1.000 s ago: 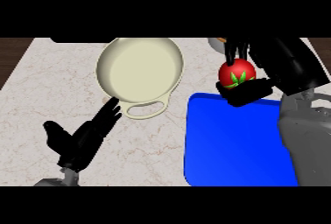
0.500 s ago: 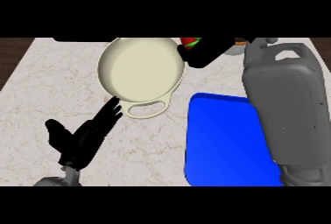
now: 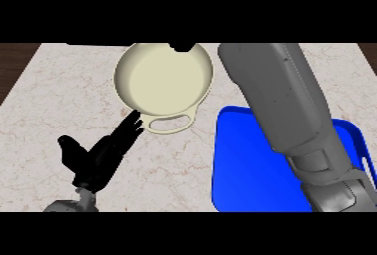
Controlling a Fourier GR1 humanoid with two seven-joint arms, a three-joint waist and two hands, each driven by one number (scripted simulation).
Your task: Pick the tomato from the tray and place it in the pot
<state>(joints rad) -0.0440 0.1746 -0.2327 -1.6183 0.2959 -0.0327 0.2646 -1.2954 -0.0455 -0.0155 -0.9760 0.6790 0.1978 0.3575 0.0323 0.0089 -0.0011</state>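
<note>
The left hand (image 3: 94,158) lay open below and to the left of the pot (image 3: 162,79), its fingers straight and pointing up toward the pot's near end, the tips close to it but apart. The right forearm (image 3: 283,94) ran up along the pot's right side. Only a small black piece of the right hand (image 3: 182,46) showed at the pot's far rim, so its grip could not be made out.

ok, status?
Left hand open, resting lower left. Right hand at pot's far rim, mostly cut off. Tomato not visible, none in pot. Right forearm over tray.
</note>
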